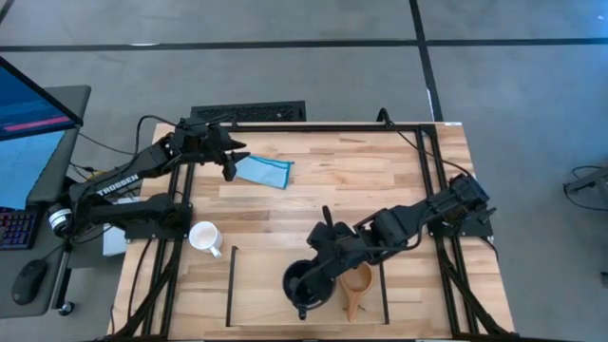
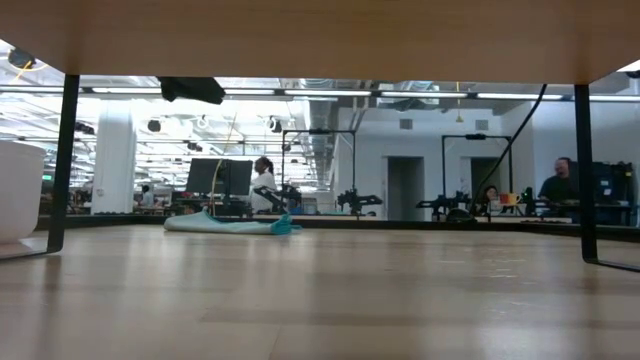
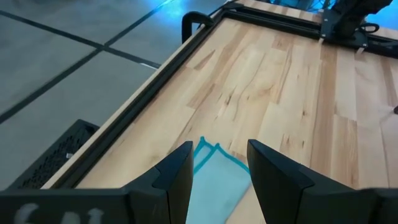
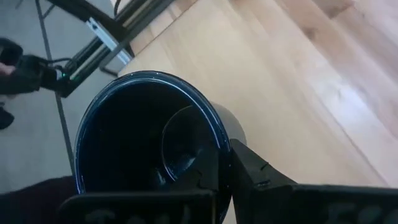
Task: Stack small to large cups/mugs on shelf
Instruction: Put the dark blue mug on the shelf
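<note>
My right gripper point(image 1: 318, 269) is shut on the dark navy mug point(image 1: 302, 283) over the shelf point(image 1: 233, 285), a light wood surface between thin black rails near the table's near edge. The small tan wooden cup point(image 1: 356, 281) stands just right of the mug on the shelf, its handle toward the near edge. The white mug point(image 1: 204, 237) stands on the table left of the shelf and also shows in the low view point(image 2: 15, 190). My left gripper point(image 3: 217, 168) is open and empty, raised above the left end of the folded light-blue cloth point(image 1: 266, 172). My right gripper holds the navy mug by its wall at the rim point(image 4: 214, 134), one finger point(image 4: 202, 180) inside the mug and one point(image 4: 255, 177) outside. The fingers come slanting down from the table's right side. The mug's mouth faces up; I cannot tell whether its base rests on the shelf.
The black frame point(image 1: 427, 161) runs around the tabletop. The shelf's black legs point(image 2: 62, 160) stand on the table, with its wood top overhead in the low view. Bare wood lies between the cloth and the shelf. People sit in the room beyond.
</note>
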You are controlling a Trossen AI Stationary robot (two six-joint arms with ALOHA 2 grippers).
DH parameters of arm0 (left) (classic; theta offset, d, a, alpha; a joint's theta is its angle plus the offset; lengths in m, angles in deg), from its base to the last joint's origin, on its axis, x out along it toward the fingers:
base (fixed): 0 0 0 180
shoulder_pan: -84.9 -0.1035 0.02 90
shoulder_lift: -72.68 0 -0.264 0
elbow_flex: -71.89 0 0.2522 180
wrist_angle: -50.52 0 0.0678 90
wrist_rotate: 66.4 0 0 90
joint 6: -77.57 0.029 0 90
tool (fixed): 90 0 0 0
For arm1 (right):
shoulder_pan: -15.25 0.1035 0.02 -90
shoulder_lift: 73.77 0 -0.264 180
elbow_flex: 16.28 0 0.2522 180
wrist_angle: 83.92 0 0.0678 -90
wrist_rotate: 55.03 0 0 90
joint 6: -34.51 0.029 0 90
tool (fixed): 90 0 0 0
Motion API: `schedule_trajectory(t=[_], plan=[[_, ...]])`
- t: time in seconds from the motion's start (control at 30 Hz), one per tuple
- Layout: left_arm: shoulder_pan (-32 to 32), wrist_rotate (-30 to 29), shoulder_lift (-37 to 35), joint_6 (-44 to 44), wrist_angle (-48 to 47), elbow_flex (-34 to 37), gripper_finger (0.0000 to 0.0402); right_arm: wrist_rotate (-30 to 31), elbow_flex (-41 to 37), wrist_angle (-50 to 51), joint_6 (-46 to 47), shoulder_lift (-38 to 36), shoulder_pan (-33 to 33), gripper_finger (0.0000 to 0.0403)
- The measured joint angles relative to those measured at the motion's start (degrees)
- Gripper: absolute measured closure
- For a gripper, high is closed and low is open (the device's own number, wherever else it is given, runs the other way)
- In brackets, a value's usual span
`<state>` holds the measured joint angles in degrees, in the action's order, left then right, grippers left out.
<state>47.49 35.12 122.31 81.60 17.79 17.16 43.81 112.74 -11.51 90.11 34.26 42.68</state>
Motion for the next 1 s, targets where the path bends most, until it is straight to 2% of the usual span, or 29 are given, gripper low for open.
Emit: schedule_trajectory(t=[0.3, 1.0], plan=[[0.0, 0.03, 0.0, 0.04, -0.01, 0.0, 0.0259, 0.14, 0.0, 3.38, 4.36, 0.0, 0.71, 0.0374], [0.0, 0.01, 0.0, 0.07, -0.04, 0.02, 0.0259, -1.55, -0.26, 6.9, 5.5, 0.07, 0.73, 0.0374]])
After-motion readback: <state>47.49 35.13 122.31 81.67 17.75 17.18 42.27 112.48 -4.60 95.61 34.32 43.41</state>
